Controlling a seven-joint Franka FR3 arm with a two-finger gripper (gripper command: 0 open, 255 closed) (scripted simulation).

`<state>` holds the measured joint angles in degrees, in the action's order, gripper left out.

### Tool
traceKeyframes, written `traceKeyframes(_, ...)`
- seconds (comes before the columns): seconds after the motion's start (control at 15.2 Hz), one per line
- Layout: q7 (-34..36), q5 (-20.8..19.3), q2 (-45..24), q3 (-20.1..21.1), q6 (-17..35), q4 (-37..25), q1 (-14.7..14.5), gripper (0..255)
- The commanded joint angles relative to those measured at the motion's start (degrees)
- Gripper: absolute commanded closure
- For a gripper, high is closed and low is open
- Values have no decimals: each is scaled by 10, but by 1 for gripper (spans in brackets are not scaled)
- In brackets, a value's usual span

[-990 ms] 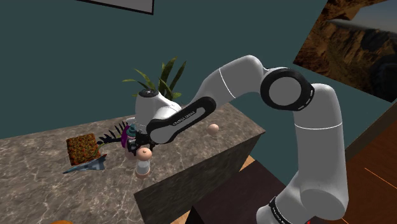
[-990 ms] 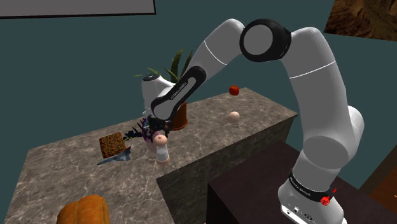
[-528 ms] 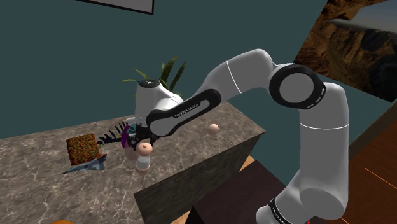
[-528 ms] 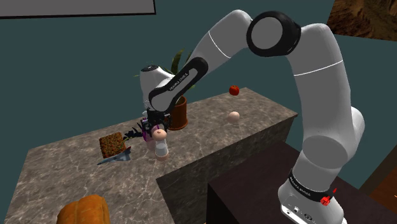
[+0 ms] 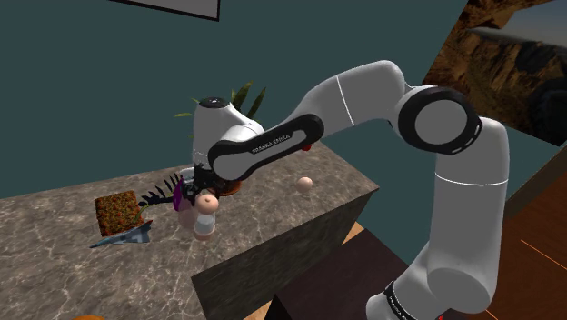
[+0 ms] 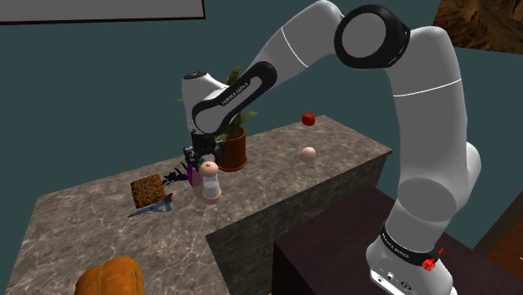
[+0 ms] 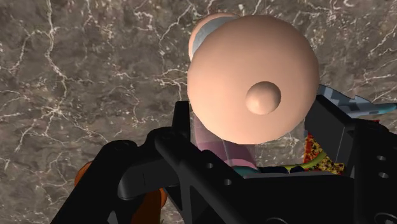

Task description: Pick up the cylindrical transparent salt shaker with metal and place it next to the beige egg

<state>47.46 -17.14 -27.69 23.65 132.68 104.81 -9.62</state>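
The black gripper (image 6: pixel 200 163) points down over the stony counter (image 6: pixel 277 178), and its two fingers pinch the salt shaker (image 6: pixel 209 183) just under its round pink top. The shaker stands straight up near the counter's front edge, between the brown square block (image 6: pixel 148 190) and the plant pot (image 6: pixel 234 149), but I cannot tell if its bottom touches the counter. The beige egg (image 6: pixel 308 152) lies well apart from it, toward the second exterior view's right, near a small red ball (image 6: pixel 308 119).
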Motion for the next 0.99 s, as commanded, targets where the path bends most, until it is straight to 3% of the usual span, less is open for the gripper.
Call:
traceKeyframes(0.0, -4, 5, 9, 3, -11, -3, 2, 255)
traceKeyframes(0.92, -28, 40, 63, 21, -95, -38, 14, 255)
